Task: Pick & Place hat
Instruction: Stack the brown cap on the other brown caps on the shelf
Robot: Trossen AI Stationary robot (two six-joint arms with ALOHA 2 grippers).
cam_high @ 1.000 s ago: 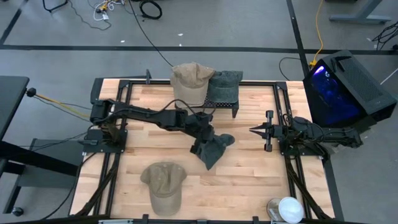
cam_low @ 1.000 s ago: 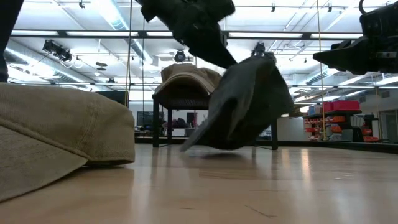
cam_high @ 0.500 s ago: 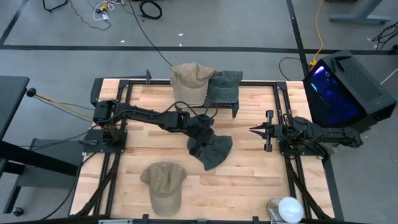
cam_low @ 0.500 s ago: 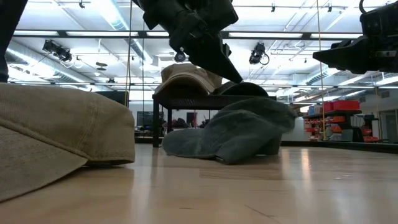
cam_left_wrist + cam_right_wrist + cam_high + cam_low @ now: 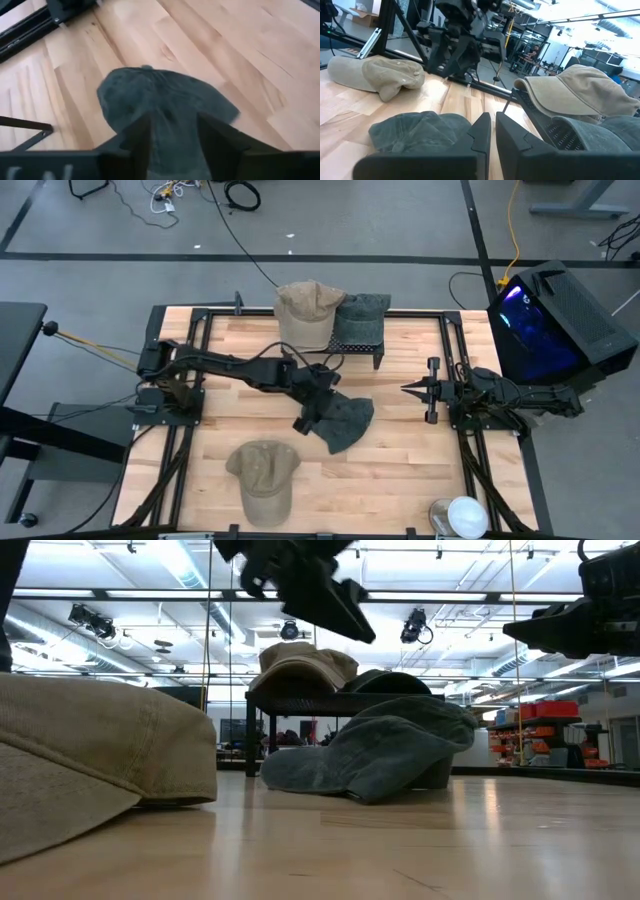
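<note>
Grey hat (image 5: 345,420) lies crumpled on the table (image 5: 400,470) near centre, free of any grip, brim side away from the rack (image 5: 355,345); left gripper (image 5: 312,412) hangs well above its near-left edge, fingers parted with nothing between them, the low view showing clear air between gripper (image 5: 310,585) and hat (image 5: 385,755); right gripper (image 5: 412,389) waits off to the right at the table's side, fingers drawn nearly together on nothing, its wrist view showing only a thin slit; tan hat (image 5: 263,477) sits at the front left, well apart; a second tan hat (image 5: 305,310) and another grey one (image 5: 362,310) rest on the rack at the back. Risks as I judge them: the hat is slumped and folded, so a fresh pinch may take only a loose fold of cloth and let the rest sag or slide out; if the open fingers came down low over the fabric, any sideways travel could snag and drag it across the wood; it lies near the rack's legs, so a push that way could wedge it under; whether this spot is the intended resting place cannot be told, so the placement may be off target.
</note>
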